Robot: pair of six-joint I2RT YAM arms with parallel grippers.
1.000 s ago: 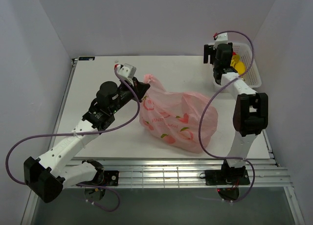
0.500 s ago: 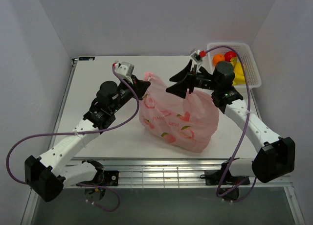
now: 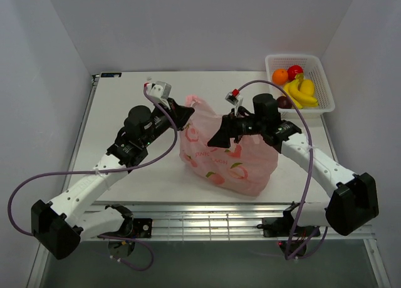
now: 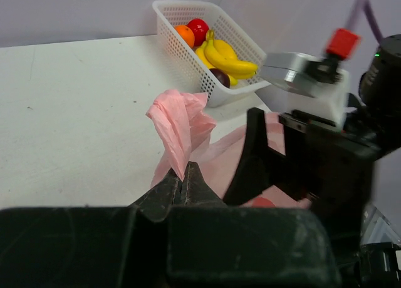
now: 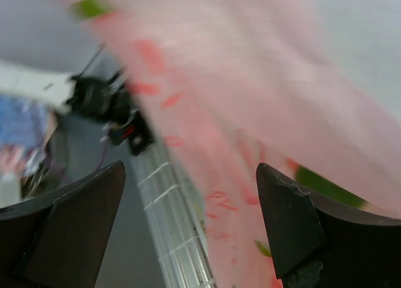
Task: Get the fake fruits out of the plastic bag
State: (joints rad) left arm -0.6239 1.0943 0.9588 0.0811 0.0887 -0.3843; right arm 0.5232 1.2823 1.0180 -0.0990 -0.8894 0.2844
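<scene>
1. Presently, left fingers (image 4: pixel 168 189): pinched shut on a handle of the plastic bag (image 3: pixel 229 159), which lies mid-surface (image 3: pixel 119 100).
2. Right fingers (image 5: pixel 291 231): spread wide, over the bag.
3. Fake fruits (image 3: pixel 294 84): in white basket (image 3: pixel 322 105), far right corner.

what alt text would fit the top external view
Two robot arms work on a pink plastic bag: the left gripper pinches its handle, and the open right gripper reaches over it. A white basket at far right holds fake fruits.
</scene>
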